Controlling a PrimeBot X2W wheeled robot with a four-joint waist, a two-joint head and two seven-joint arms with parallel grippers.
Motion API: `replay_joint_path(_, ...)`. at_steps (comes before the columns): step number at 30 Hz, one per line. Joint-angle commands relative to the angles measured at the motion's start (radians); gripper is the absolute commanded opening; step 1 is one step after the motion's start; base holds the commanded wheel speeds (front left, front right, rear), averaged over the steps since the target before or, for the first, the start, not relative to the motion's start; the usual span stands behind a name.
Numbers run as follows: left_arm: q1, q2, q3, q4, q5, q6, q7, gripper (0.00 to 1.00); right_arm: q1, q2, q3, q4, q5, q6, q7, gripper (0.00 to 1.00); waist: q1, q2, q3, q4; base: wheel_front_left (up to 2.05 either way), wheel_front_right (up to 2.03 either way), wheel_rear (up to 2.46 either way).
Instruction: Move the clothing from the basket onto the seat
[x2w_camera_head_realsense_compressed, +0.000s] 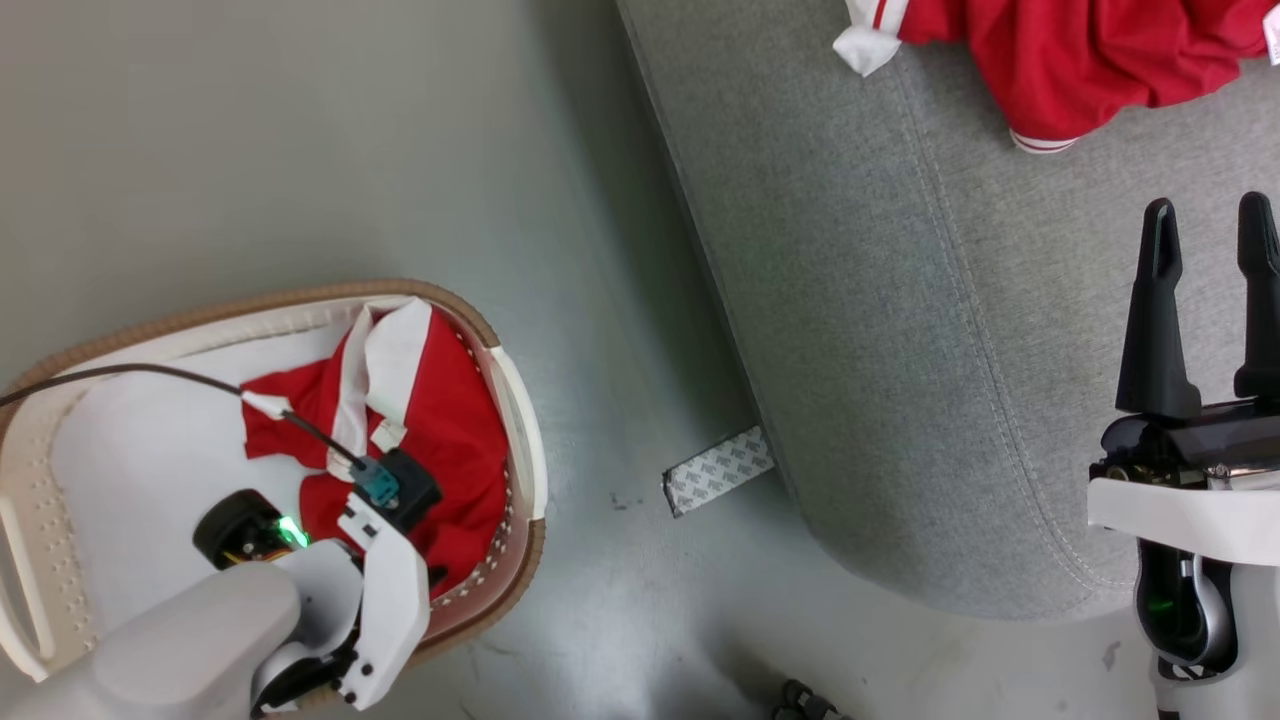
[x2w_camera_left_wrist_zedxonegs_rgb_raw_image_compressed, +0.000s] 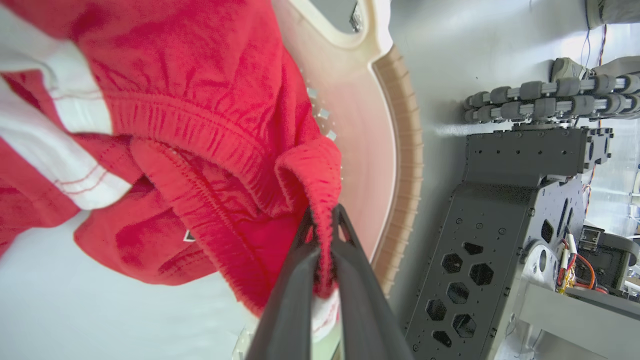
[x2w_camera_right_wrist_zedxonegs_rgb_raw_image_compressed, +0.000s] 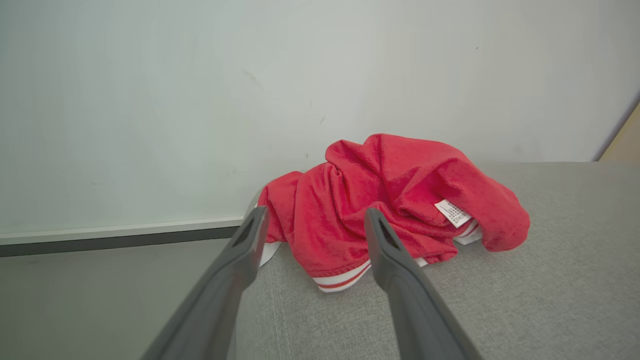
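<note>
Holding a fold of the red garment (x2w_camera_left_wrist_zedxonegs_rgb_raw_image_compressed: 200, 125) in my left gripper (x2w_camera_left_wrist_zedxonegs_rgb_raw_image_compressed: 322, 215): fingers pinched together on a ribbed hem edge, fabric drawn up between them. The rest of that garment lies bunched in the laundry basket (x2w_camera_head_realsense_compressed: 300, 295), toward the wall nearest the sofa (x2w_camera_head_realsense_compressed: 850, 300), white collar band showing, on a pale liner (x2w_camera_head_realsense_compressed: 150, 450). Basket sits on the grey floor (x2w_camera_head_realsense_compressed: 300, 150), robot base (x2w_camera_left_wrist_zedxonegs_rgb_raw_image_compressed: 500, 225) just beside it. Between basket and sofa a patterned grey strip (x2w_camera_head_realsense_compressed: 718, 470) lies on the floor, one end at the sofa's edge. My right gripper (x2w_camera_head_realsense_compressed: 1207, 230) hovers over the sofa's near corner, fingers apart, nothing between them. Further back on the seat a second red garment (x2w_camera_right_wrist_zedxonegs_rgb_raw_image_compressed: 390, 200) lies crumpled, striped white cuff and care label visible. Pale wall (x2w_camera_right_wrist_zedxonegs_rgb_raw_image_compressed: 200, 100) behind it.
</note>
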Motion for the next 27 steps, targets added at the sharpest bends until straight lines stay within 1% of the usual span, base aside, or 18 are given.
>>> replay_joint_path(1,-0.003,-0.005,0.000,0.009,-0.015,0.002,-0.024,0.00,-0.013,0.000,-0.006,0.004,-0.008,-0.003,-0.003,1.00,-0.0001,0.0000,-0.018,0.008,0.00,0.00,0.00)
replay_joint_path(4,0.008,-0.037,0.000,0.034,-0.020,0.002,-0.078,0.00,-0.005,0.000,-0.024,0.006,-0.031,-0.003,-0.003,1.00,-0.0001,0.0000,-0.065,0.040,0.00,0.00,0.00)
replay_joint_path(7,0.020,-0.083,0.000,0.057,-0.033,0.002,-0.137,0.00,0.003,-0.001,-0.041,0.015,-0.058,-0.003,-0.003,1.00,-0.0001,0.0000,-0.129,0.083,0.00,0.00,0.00)
replay_joint_path(12,0.048,-0.168,0.000,0.094,-0.049,0.002,-0.242,0.00,0.019,-0.001,-0.063,0.042,-0.114,-0.003,-0.003,1.00,-0.0001,0.0000,-0.257,0.167,0.00,0.00,0.00)
replay_joint_path(17,0.070,-0.236,0.000,0.125,-0.067,0.002,-0.343,0.00,0.036,-0.001,-0.064,0.082,-0.156,-0.003,-0.003,1.00,-0.0001,0.0000,-0.378,0.248,0.00,0.00,0.00)
replay_joint_path(24,0.086,-0.303,0.000,0.154,-0.096,0.002,-0.487,0.00,0.067,-0.002,-0.055,0.145,-0.188,-0.003,-0.002,1.00,-0.0001,0.0000,-0.522,0.349,0.00,0.00,0.00)
replay_joint_path(25,0.086,-0.303,0.000,0.154,-0.096,0.002,-0.487,0.00,0.067,-0.002,-0.055,0.145,-0.188,-0.003,-0.002,1.00,-0.0001,0.0000,-0.522,0.349,0.00,0.00,0.00)
replay_joint_path(27,0.085,-0.317,0.000,0.158,-0.103,0.002,-0.524,0.00,0.078,-0.002,-0.052,0.163,-0.193,-0.003,-0.002,1.00,-0.0001,0.0000,-0.558,0.374,0.00,0.00,0.00)
